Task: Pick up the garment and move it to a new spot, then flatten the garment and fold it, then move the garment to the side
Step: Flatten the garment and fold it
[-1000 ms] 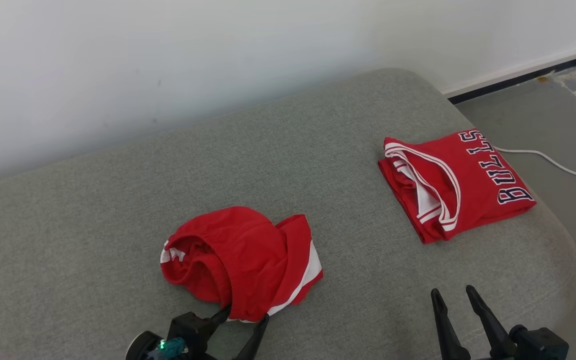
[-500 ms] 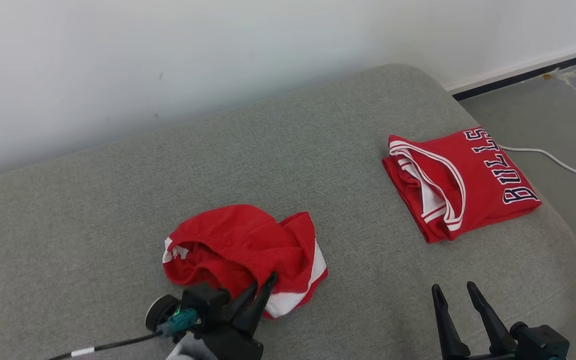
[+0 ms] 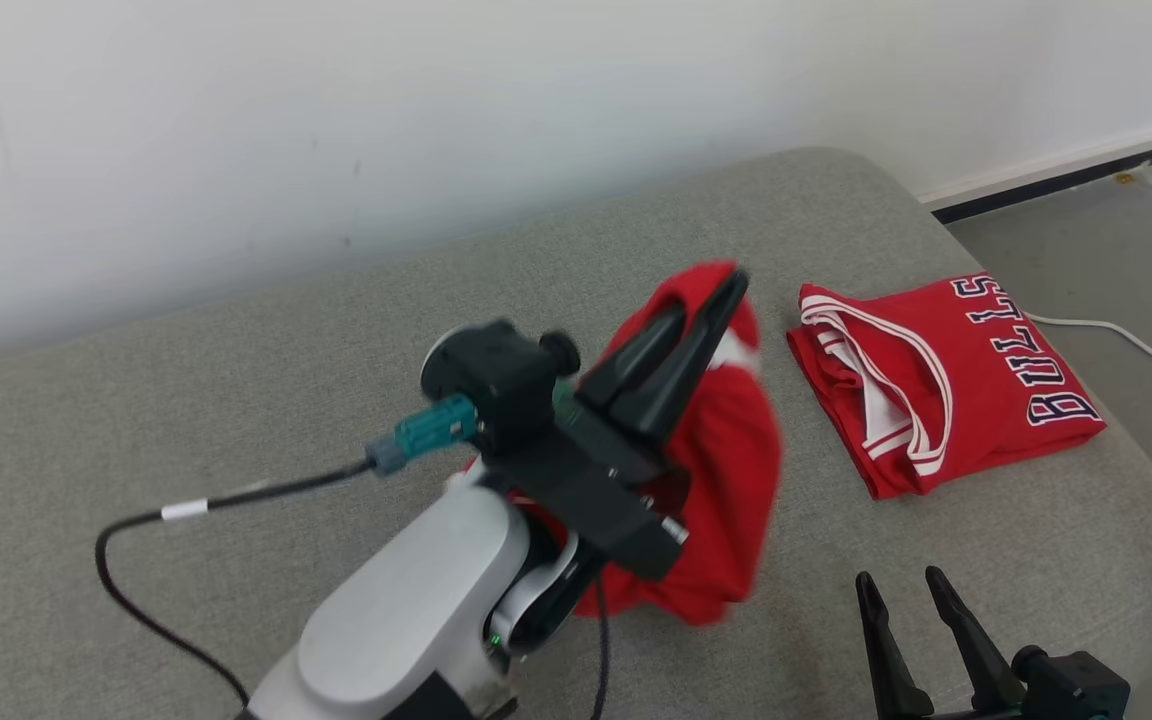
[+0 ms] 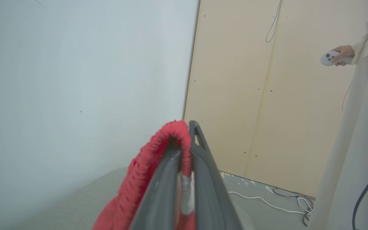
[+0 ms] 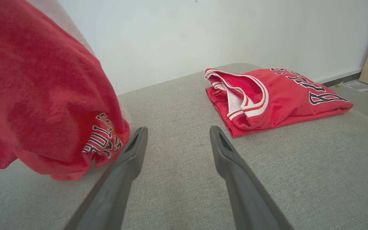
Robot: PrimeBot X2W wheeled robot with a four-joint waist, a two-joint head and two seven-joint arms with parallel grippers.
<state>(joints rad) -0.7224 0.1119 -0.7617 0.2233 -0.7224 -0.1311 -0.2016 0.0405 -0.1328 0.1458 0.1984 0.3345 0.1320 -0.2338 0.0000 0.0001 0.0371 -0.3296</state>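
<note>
One step underway: left gripper (image 3: 721,290) pinches crumpled red fabric garment (image 3: 736,470) aloft; right gripper (image 3: 898,577) gapes empty; flattening, folding remain.

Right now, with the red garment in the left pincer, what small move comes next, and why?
Probably carry the bunched red fabric garment leftward over bare grey cushion and lower it. The left pincer is shut on its elastic edge, and the folded red Bulls jersey lies close on its right, leaving little room to flatten.
</note>
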